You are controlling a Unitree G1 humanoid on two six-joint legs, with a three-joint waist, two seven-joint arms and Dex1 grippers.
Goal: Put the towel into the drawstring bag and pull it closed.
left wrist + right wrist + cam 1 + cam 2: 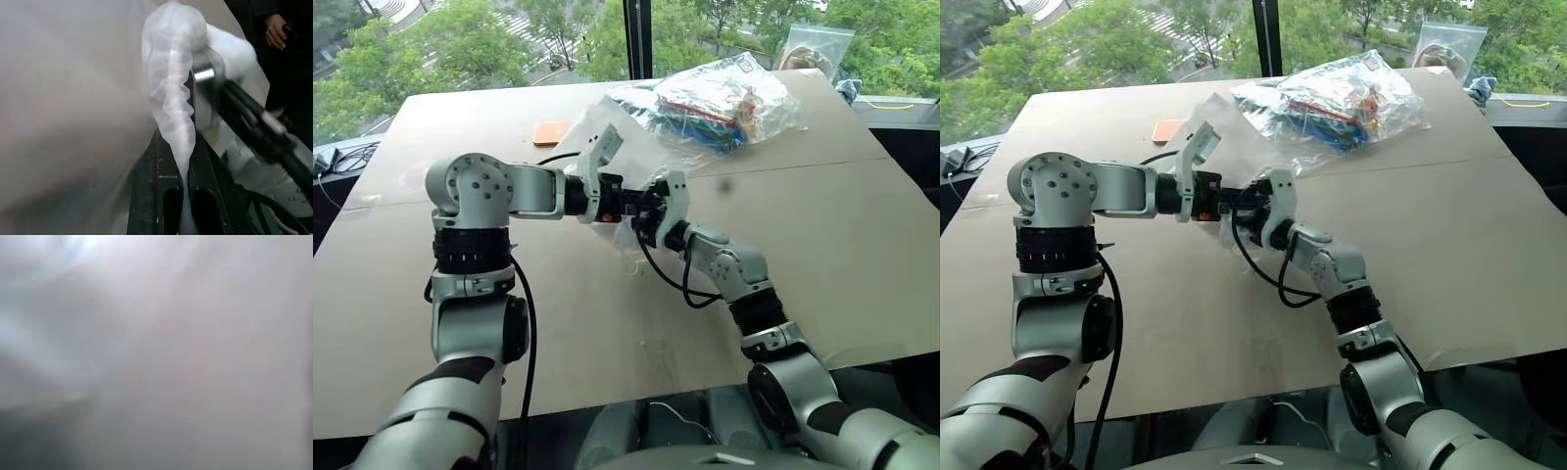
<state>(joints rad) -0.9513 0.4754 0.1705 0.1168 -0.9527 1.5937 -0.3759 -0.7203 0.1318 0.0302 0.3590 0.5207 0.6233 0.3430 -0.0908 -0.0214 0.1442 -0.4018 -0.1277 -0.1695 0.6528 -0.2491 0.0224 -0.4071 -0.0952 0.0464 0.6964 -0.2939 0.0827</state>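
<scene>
- Both arms rose from the near edge of the worktop (pixel 842 245) and bent inward, so that the two wrists met over its middle, above the surface.
- Left arm: the forearm ran level across the view toward the robot's right, a black cable looping down beside its elbow.
- Left gripper (pixel 182 161) was clamped shut on a gathered fold of the drawstring bag (pixel 168 93); in the left wrist view the thin white fabric ran up from between the two black fingers (pixel 156 181) and bunched into a rounded puff above them.
- Right arm: the forearm climbed from the near right toward the left, with the wrist pressed up against the bag just beside the left gripper.
- Right gripper (pixel 651 223) sat buried in the bag's fabric in the eye views, and its wrist view gave nothing but pale cloth up close; I could not tell whether its fingers were apart or together.
- In the left wrist view a metal-tipped black part of the right hand lay against the bag's puff.
- Drawstring bag hung between the two grippers, clear of the worktop, a loose translucent flap trailing below them.
- I could not make out the towel; whether it lay inside the bag could not be told.
- Farther back lay a small orange square (pixel 551 131) and a large clear plastic bag (pixel 715 103) of colourful items.
- No writing could be read anywhere.
</scene>
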